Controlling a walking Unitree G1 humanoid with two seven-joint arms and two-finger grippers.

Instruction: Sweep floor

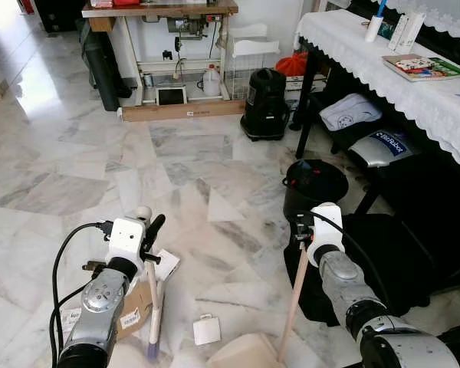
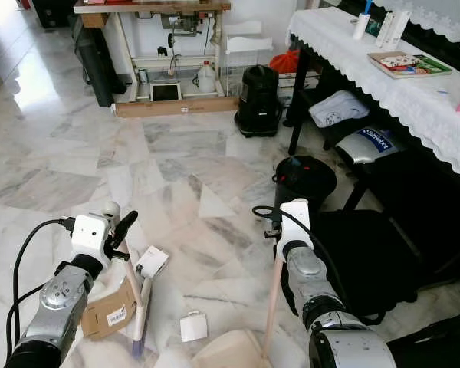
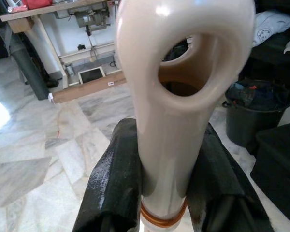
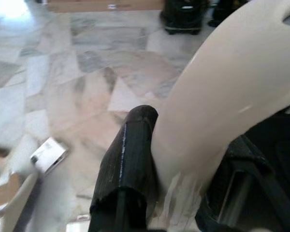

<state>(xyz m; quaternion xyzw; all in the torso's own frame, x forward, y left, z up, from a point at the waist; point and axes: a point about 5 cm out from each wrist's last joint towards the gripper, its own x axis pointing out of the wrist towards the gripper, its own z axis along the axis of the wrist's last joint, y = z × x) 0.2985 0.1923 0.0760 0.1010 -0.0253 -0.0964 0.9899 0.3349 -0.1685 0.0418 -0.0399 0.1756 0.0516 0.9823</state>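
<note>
- Your left gripper (image 1: pixel 147 230) is clamped on the cream handle of the broom (image 1: pixel 152 307); in the left wrist view the two black fingers (image 3: pixel 113 183) press either side of the handle just below its looped end (image 3: pixel 183 63).
- The broom stands nearly upright on the marble floor (image 1: pixel 69 153), its purple-tinged head low beside a flattened brown cardboard piece (image 1: pixel 134 310).
- Your right gripper (image 1: pixel 303 234) holds a second cream handle; the right wrist view shows a black finger (image 4: pixel 130 159) tight against the pale plastic.
- That handle is the long pale stick of the dustpan (image 1: pixel 249 351), which slants down to the beige pan resting on the floor at the picture's lower edge, between your arms.
- Litter lies near the broom: a small white square item (image 1: pixel 207 330) just beside the pan, and a white card (image 1: pixel 167 264) touching the cardboard's upper edge.
- A black bucket (image 1: pixel 314 188) sits on the floor just beyond your right gripper, near a leg of the table (image 1: pixel 445 107) draped in a white lace cloth.
- A black canister appliance (image 1: pixel 264 103) stands farther back by a sewing-machine table (image 1: pixel 161 11); a book (image 1: pixel 424 67) lies on the white cloth near its front edge.
</note>
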